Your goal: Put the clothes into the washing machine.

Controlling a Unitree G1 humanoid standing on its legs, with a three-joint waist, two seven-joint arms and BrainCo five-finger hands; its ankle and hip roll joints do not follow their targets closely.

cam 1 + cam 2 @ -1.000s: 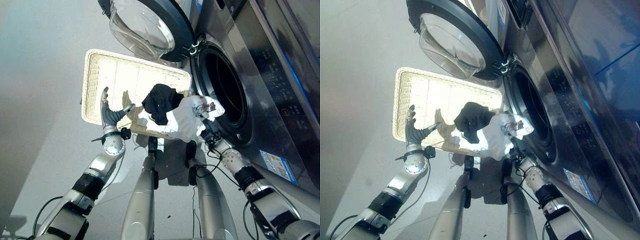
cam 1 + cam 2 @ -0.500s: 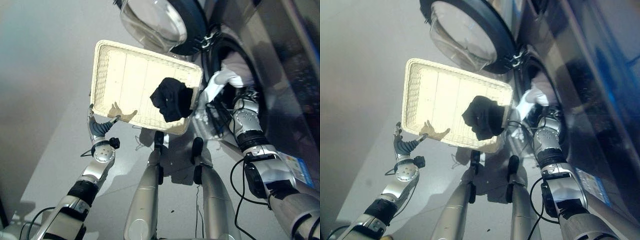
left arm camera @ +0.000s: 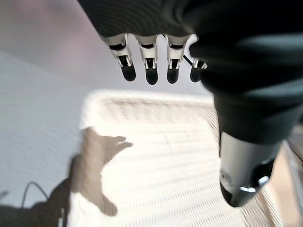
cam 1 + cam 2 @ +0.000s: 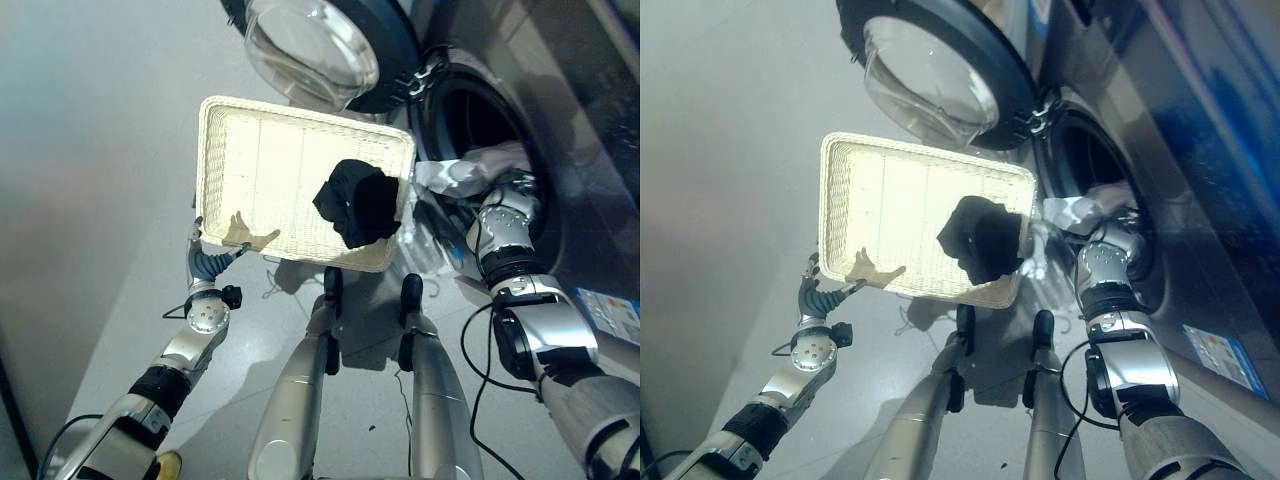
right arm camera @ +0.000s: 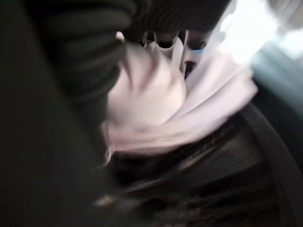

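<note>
Grey floor point(image 4: 90, 150) runs under everything, with the washing machine point(image 4: 590, 200) standing along the robot's right and a pale wicker basket point(image 4: 260, 160) set on the floor just beside its open mouth.

Nearest, the left hand point(image 4: 205, 262) hovers off the basket's near left corner, fingers straight and spread with the thumb apart, touching nothing; its wrist view shows the fingertips point(image 3: 150, 75) above the bare wicker weave.

Inside the basket, a black garment point(image 4: 360, 205) lies bunched against the near right corner, partly lapping the rim on the machine's side.

Beyond that rim, the right hand point(image 4: 512, 190) is at the lip of the drum opening point(image 4: 500, 130), opening, mostly spread, at a white garment point(image 4: 465, 172). In its wrist view the cloth point(image 5: 156, 101) bulges past the fingers and hangs over the dark door seal, as the hand lets go of it. Part of the white cloth appears to be over the threshold of the opening and part trails outside toward the basket.

Farthest off, the round glass door point(image 4: 315, 50) stands swung wide open beyond the basket's far edge.

The step in hand looks like loading the white garment. As I judge it, the next move calls for letting go of that cloth fully, then withdrawing the hand. After that the black garment remains to be fetched from the basket.
</note>
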